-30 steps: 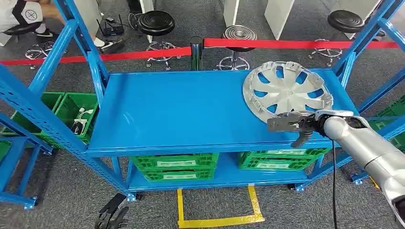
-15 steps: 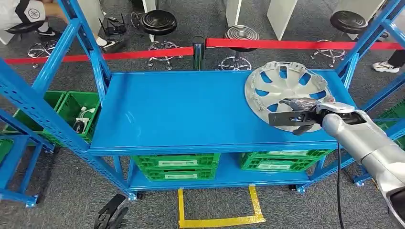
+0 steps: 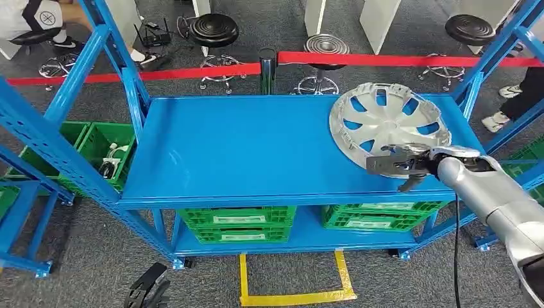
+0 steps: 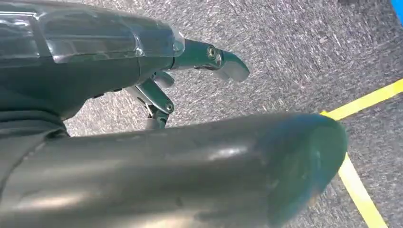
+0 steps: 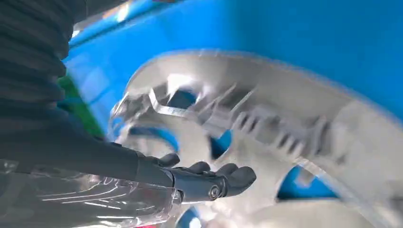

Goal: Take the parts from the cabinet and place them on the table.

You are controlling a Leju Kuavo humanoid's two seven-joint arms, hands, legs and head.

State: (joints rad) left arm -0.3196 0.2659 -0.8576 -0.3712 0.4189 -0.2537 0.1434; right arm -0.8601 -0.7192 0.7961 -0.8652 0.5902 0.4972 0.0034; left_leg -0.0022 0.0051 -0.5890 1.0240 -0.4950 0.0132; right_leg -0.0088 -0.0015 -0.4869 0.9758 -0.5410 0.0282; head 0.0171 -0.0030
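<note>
On the blue shelf (image 3: 244,147), the silver wheel cover (image 3: 385,122) under the right hand (image 3: 401,163), fingers spread, nothing grasped.

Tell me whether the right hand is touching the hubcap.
Cannot tell. In the head view the right hand overlaps the hubcap's near rim; the right wrist view is blurred, showing neither contact nor gap.

Your robot's right arm (image 3: 494,192) is shiny silver with a thin black cable; its hand (image 3: 401,163) has dark grey fingers.

Bright even light; both wrist views blur close up.
</note>
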